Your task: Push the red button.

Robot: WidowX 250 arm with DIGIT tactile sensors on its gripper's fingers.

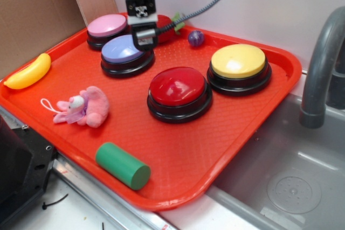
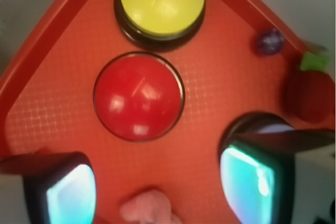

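Observation:
The red button [image 1: 178, 87], a glossy red dome on a black ring, sits in the middle of the orange tray [image 1: 242, 125]. In the wrist view it [image 2: 138, 95] lies ahead of the fingers, untouched. My gripper [image 1: 144, 39] hangs high above the middle of the tray between the lavender button [image 1: 121, 50] and the pink plush, just left of the red button. In the wrist view the gripper [image 2: 163, 192] has its two fingers wide apart with nothing between them.
A yellow button [image 1: 238, 61] stands right of the red one and a pink button [image 1: 107, 26] at the back left. A fuzzy red ball [image 2: 311, 93], small purple ball [image 1: 196, 38], pink plush [image 1: 83, 106], yellow banana [image 1: 28, 72] and green cylinder [image 1: 123, 165] lie around. A sink [image 1: 291, 187] with a grey faucet [image 1: 323, 63] is right.

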